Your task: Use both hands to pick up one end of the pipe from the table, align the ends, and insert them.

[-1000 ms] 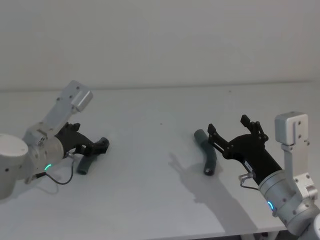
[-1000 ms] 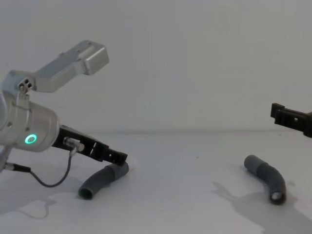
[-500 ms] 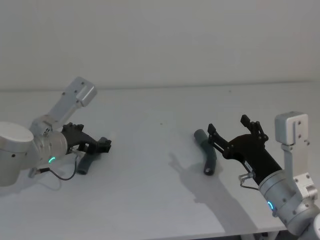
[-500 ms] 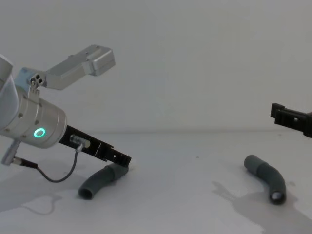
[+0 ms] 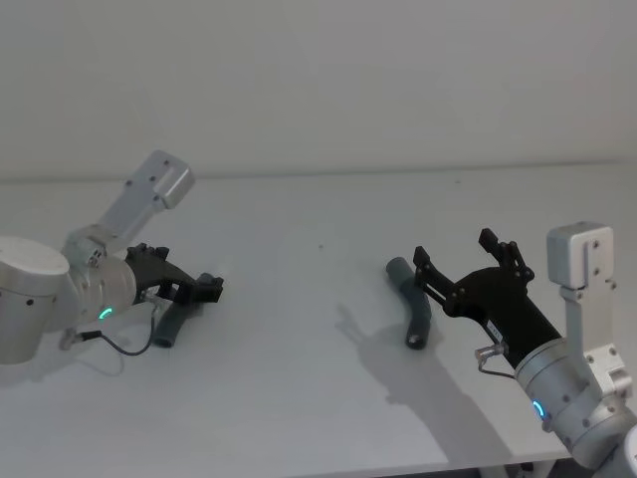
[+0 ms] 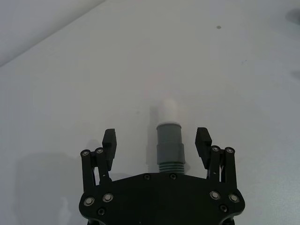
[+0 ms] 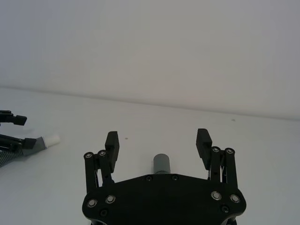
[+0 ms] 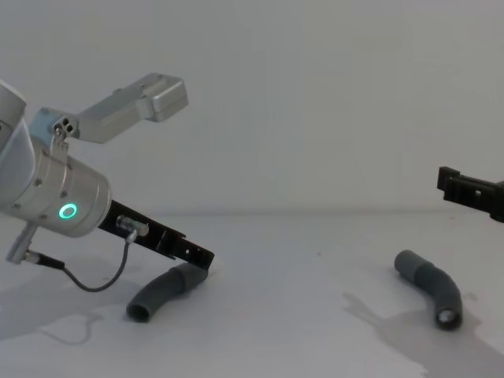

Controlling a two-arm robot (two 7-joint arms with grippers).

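Observation:
The pipe lies in two pieces on the table. The left piece rests flat, and its grey cuff and white tip point forward between the fingers of my left gripper. That gripper is open and low over the cuff, one finger on each side. The right piece lies curved, with its open end just below my right gripper. My right gripper hovers open above and beside it, holding nothing.
A loose black cable hangs from the left wrist near the left piece. The table's far edge meets a plain wall; its front edge runs close to the right arm. Bare table lies between the two pieces.
My left arm has pushed forward and slightly right, bringing its open fingers further along the left piece's cuff. The right arm and both pieces have stayed put.

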